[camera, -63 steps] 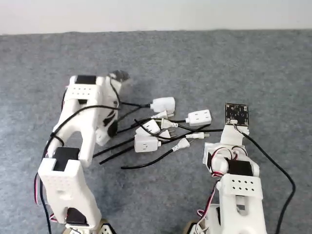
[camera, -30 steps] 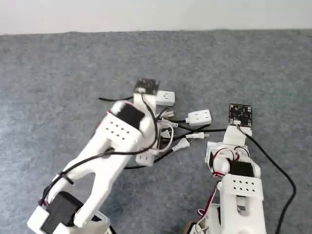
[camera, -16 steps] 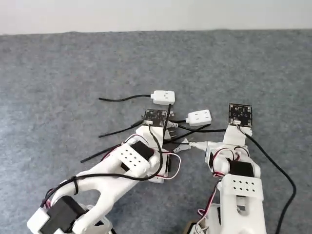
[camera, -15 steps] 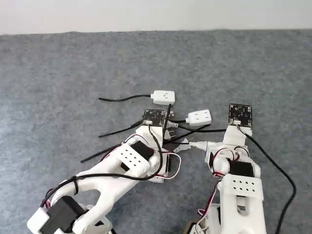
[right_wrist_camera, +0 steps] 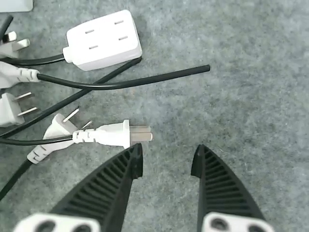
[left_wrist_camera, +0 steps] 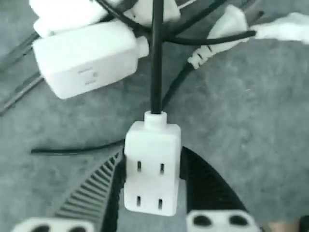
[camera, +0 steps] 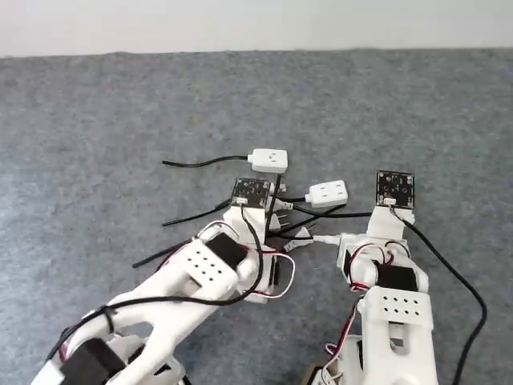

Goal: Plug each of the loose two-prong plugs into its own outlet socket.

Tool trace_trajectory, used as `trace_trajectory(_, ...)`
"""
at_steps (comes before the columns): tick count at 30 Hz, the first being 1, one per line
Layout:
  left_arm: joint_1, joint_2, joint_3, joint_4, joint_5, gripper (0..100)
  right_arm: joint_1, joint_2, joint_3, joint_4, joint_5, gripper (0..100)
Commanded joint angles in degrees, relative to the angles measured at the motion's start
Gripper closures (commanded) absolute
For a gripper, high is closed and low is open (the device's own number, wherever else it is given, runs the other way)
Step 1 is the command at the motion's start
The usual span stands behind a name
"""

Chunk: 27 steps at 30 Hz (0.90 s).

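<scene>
A white outlet socket (left_wrist_camera: 152, 169) on a black cord sits between my left gripper's (left_wrist_camera: 152, 162) black fingers (left_wrist_camera: 205, 186), which press against both of its sides. A bigger white socket block (left_wrist_camera: 87, 58) lies just beyond it. My left arm (camera: 216, 269) lies over the cable pile in the high view. My right gripper (right_wrist_camera: 168, 154) is open just above the carpet, its tips a little short of a white two-prong plug (right_wrist_camera: 113, 134). A second plug (right_wrist_camera: 60, 128) lies beside that one, and a two-way socket (right_wrist_camera: 104, 41) lies farther out. More sockets (camera: 268, 159) (camera: 329, 192) lie at the far side of the pile.
Black cords (right_wrist_camera: 120, 79) cross one another among the plugs in the middle of the grey carpet (camera: 96, 144). The right arm (camera: 393, 305) stands at the near right. A pale wall (camera: 256, 24) runs along the far edge.
My left arm has swung from the left side over the cable pile and come down at a socket. The far socket and its cord have shifted slightly away. The right arm has kept still.
</scene>
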Motion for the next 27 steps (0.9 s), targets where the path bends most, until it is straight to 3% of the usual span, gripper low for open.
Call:
trace_trajectory(1, -5.36, -3.08, -1.98, 0.79, -4.31, 99, 0.66, 0.22, -1.05, -1.19, 0.7, 81.6)
trace_trajectory(9, -19.52, -2.99, -1.89, 2.81, -8.26, 99, 0.22, 0.22, -3.6, 0.13, -0.44, 81.6)
trace_trajectory(14, -20.75, -2.99, 1.36, -0.7, -8.0, 99, -5.32, 0.84, -10.46, 7.96, -14.42, 81.2)
trace_trajectory(20, -20.92, -2.99, 7.78, -8.79, -8.0, 99, -13.76, 0.84, -10.64, 5.93, -14.95, 81.2)
trace_trajectory(27, -25.05, -2.99, 8.92, -9.41, -8.0, 99, -21.32, 0.92, -8.97, 2.68, -17.41, 81.3)
